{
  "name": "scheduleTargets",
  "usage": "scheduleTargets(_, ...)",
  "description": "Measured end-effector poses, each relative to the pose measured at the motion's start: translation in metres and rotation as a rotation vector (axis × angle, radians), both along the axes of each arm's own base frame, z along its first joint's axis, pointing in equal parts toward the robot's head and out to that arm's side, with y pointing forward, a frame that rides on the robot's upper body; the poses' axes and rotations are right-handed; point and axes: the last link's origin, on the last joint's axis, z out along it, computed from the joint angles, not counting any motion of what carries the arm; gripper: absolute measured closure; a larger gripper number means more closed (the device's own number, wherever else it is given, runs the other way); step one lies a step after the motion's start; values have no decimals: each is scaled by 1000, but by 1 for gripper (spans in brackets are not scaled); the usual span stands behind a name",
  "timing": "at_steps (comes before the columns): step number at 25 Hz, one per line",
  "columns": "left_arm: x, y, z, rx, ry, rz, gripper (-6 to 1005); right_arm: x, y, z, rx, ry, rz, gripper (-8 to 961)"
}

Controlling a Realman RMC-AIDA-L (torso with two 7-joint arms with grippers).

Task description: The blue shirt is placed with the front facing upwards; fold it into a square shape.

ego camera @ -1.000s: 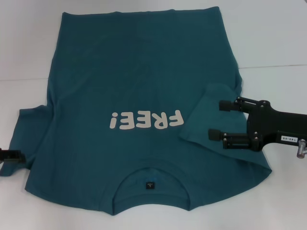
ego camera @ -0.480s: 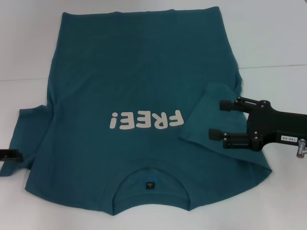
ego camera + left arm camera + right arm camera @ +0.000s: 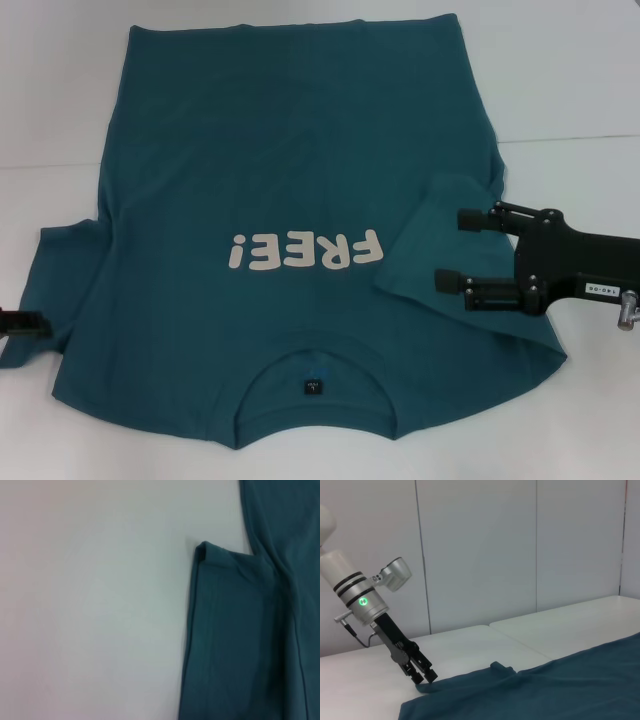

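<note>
While the blue shirt (image 3: 290,200) lies face-up on the white counter (image 3: 570,90), its right sleeve already folded inward, the right tool (image 3: 452,250) hovers released above that flap. The left tool (image 3: 422,676), wide open, meets the left sleeve (image 3: 45,290), seemingly next to fold.

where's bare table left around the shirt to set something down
Bare table lies beyond the right hand, and beyond the left sleeve. The blue shirt fills the middle; both sleeves are crowded, the left hand at the left one.
</note>
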Motion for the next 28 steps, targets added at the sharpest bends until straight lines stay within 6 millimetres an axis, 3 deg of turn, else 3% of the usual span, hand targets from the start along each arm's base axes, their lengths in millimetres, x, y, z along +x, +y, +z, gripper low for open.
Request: scheduleTargets(28, 0, 0, -4, -23, 15, -9, 78, 0, 0, 0, 2, -1, -1, 34)
